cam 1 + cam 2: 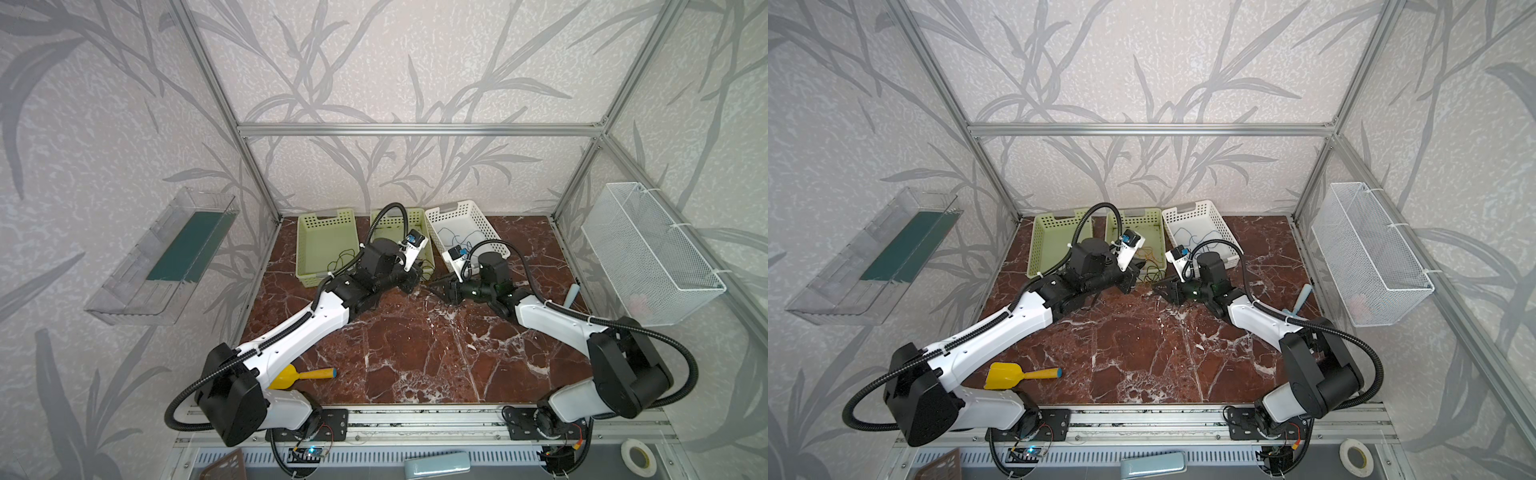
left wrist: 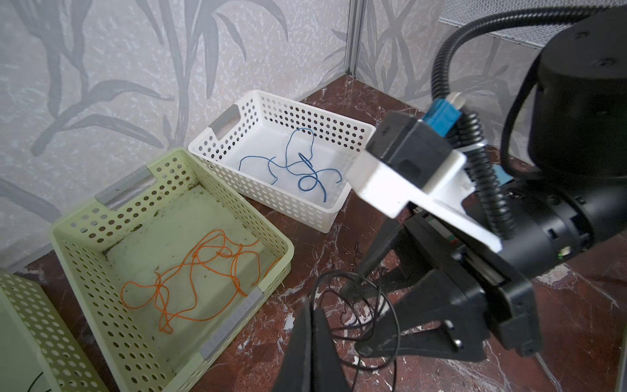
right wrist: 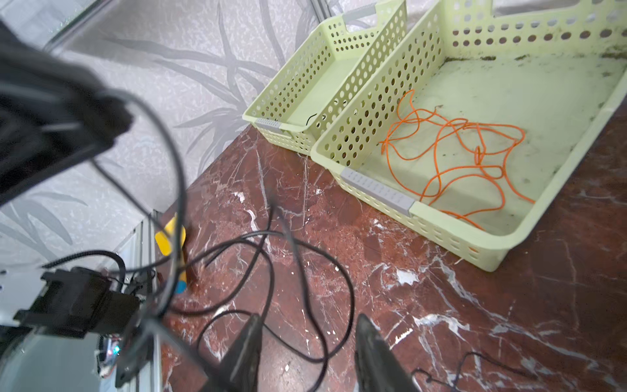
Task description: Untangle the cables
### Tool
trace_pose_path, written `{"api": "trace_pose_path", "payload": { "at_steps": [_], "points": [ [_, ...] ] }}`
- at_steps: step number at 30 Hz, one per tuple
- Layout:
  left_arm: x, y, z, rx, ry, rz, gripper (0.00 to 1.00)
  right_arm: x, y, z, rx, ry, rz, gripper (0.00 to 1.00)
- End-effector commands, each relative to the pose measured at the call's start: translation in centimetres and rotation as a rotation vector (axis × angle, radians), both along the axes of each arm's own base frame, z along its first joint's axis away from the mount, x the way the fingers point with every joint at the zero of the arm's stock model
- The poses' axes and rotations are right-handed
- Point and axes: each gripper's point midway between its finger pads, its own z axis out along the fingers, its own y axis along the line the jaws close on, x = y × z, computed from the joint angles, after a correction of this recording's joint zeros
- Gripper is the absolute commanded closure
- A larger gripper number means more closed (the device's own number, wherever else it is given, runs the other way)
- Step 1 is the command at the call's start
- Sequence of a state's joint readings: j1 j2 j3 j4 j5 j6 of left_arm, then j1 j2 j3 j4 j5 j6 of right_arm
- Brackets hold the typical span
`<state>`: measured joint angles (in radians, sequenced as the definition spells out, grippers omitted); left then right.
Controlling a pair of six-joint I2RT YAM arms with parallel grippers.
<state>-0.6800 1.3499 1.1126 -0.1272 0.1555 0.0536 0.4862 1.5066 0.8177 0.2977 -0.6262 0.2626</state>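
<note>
Left fingers [image 2: 305, 342]: closed on black cable [image 3: 183, 197];
Right fingers [image 3: 246, 349]: apart, by that cable;
Orange cable [image 2: 193, 275]: in green basket [image 2: 84, 271]

Loose, tangled thin black cables [image 3: 353, 298] loop just ahead of the right gripper [image 3: 308, 317]; a thin orange cable [image 3: 437, 149] and a thin blue cable [image 2: 307, 176] lie coiled farther off.

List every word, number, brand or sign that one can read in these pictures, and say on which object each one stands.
No text can be read in any view.
Grey strip on the front rim of the middle green basket: faint embossed marks, too small to read.
Small circuit board below the front rail: any print is too small to read.
</note>
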Motion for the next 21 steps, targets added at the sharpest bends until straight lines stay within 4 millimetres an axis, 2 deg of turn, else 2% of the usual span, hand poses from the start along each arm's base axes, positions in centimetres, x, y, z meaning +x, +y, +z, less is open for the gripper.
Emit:
{"api": "trace_pose_path", "payload": {
  "at_steps": [1, 3, 9, 12, 18, 21],
  "points": [
    [-0.1, 0.3, 4.3, -0.033, -0.099, 0.0, 1.0, 0.4, 0.0, 0.1, -0.022, -0.006, -0.024, 0.77],
    [0.1, 0.9, 5.2, -0.013, -0.135, 0.023, 1.0, 0.4, -0.4, -0.3, -0.048, -0.01, -0.032, 0.83],
    [0.9, 3.1, 9.2, 0.04, -0.254, 0.084, 1.0, -0.5, -1.5, -3.1, -0.177, 0.022, -0.014, 0.94],
    [1.5, 4.4, 11.0, 0.052, -0.301, 0.117, 1.0, -0.6, -2.4, -4.0, -0.206, 0.033, -0.027, 0.97],
    [3.4, 8.3, 14.5, 0.012, -0.375, 0.219, 1.0, -0.4, -3.6, -5.3, -0.232, 0.074, -0.043, 1.0],
    [4.3, 10.4, 15.5, 0.019, -0.4, 0.277, 1.0, -0.1, -4.4, -5.3, -0.237, 0.08, -0.061, 1.0]
  ]
}}
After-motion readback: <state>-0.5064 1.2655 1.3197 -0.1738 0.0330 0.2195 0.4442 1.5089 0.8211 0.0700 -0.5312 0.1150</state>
